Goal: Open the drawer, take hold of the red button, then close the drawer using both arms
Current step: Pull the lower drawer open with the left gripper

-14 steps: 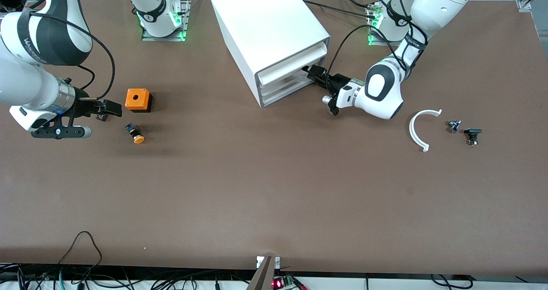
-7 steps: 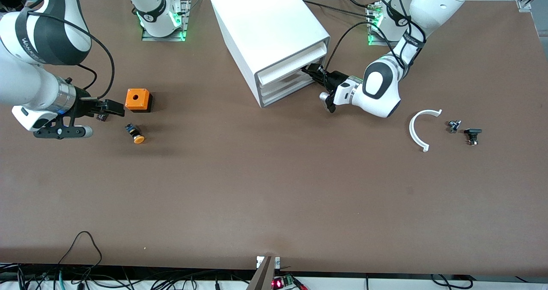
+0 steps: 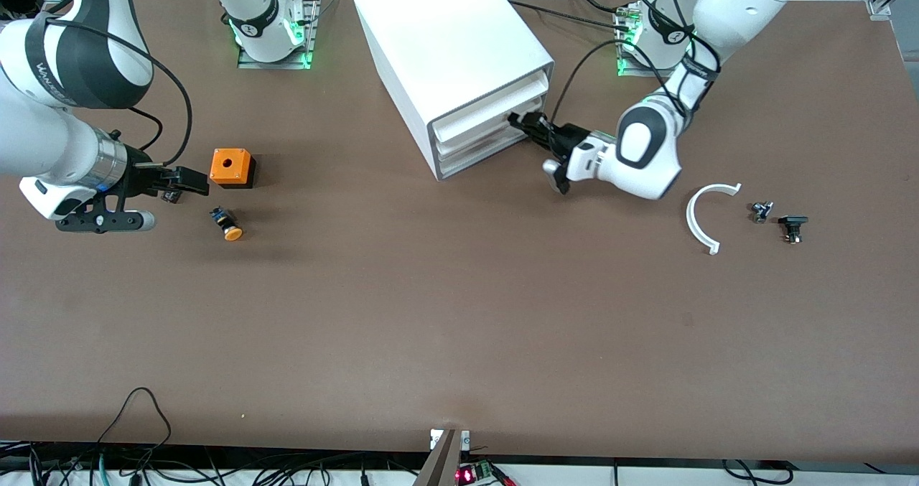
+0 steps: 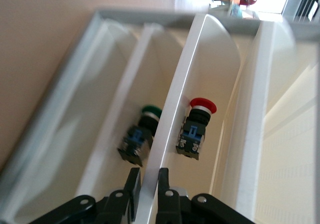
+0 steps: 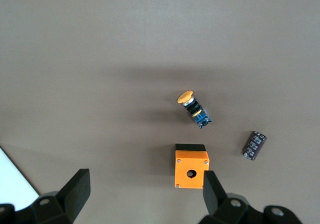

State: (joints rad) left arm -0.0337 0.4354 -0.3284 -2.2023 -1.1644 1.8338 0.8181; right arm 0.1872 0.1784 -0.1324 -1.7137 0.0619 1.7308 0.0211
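Observation:
The white cabinet (image 3: 445, 41) stands at the table's back middle, its front turned toward the left arm's end. My left gripper (image 3: 523, 122) is at the front of the middle drawer (image 3: 488, 123). In the left wrist view the gripper (image 4: 147, 176) is shut on the drawer's thin white front wall (image 4: 180, 98). The red-capped button (image 4: 197, 129) lies in the drawer on one side of that wall. A green-capped button (image 4: 140, 139) lies in the compartment on the other side of it. My right gripper (image 3: 179, 181) is open and empty, high over the table beside the orange box.
An orange box with a hole (image 3: 231, 166), a yellow-capped button (image 3: 228, 225) and a small dark cylinder (image 5: 254, 145) lie at the right arm's end. A white curved piece (image 3: 700, 217) and two small dark parts (image 3: 761, 211) (image 3: 792, 226) lie at the left arm's end.
My left arm has shifted slightly at the cabinet's front, in toward the drawers and a little back out. The right arm has barely moved.

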